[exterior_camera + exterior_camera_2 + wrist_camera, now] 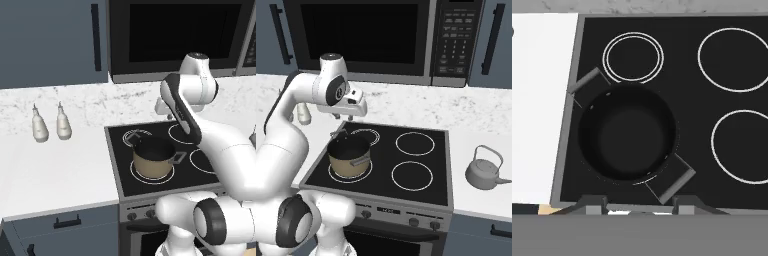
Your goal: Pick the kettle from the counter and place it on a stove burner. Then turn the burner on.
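The hand (350, 116) hangs in the air above the far left part of the cooktop (383, 162), fingers pointing down, gripping nothing; its two finger tips (594, 202) stand a little apart with only air between them. From the hand's own camera, straight below sits the pot (628, 135), open and dark inside, with a side handle at each end. The pot rests on the near left ring, and just beyond it lies the double-ringed burner (633, 56). To the right, two plain single rings show on the black glass, the nearer of them the stove burner (412, 175), bare. Further right, off the cooktop, the kettle (485, 170) stands upright on the white tabletop (476, 200), wire handle arched over its lid, spout pointing right, well apart from the hand. On the left side of the cooktop, two small pale bottles (49, 124) stand side by side near the wall on the tabletop. A dark microwave (371, 37) hangs above the stove, and a row of knobs (406, 216) runs along the stove's front.
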Tool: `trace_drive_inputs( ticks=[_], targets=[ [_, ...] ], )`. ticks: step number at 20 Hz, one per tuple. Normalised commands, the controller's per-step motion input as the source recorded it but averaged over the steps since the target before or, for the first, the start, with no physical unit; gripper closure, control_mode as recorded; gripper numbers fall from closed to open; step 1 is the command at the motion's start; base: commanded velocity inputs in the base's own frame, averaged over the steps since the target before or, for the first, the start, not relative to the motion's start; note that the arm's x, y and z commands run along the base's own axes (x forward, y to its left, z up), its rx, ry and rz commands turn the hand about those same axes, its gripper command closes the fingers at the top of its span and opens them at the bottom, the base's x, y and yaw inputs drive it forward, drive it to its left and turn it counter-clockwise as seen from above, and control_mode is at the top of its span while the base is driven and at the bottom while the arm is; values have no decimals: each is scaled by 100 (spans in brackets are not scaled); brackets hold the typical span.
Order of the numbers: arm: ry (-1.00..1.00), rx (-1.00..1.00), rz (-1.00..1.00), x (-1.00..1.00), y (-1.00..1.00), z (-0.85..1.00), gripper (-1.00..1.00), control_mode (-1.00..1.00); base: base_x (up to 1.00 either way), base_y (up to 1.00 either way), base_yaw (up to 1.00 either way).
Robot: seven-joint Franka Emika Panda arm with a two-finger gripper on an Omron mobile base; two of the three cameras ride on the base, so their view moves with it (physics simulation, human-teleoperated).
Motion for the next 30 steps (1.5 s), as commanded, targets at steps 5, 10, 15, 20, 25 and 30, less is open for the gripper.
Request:
trace_drive_inputs(
  ticks=[5, 10, 15, 20, 25, 30],
  targets=[
    [-2, 0, -4, -23, -10, 0, -100, -100, 0, 0, 0],
    [-12, 6, -5, -79, -80, 0, -100, -100, 0, 0, 0],
    [-2, 12, -9, -70, -98, 0, -100, -100, 0, 0, 0],
    [-3, 12, -11, -71, -100, 0, -100, -100, 0, 0, 0],
    [-3, 10, -7, -48, -100, 0, -100, -100, 0, 0, 0],
    [9, 6, -34, 31, -99, 0, -100, -100, 0, 0, 0]
  ],
)
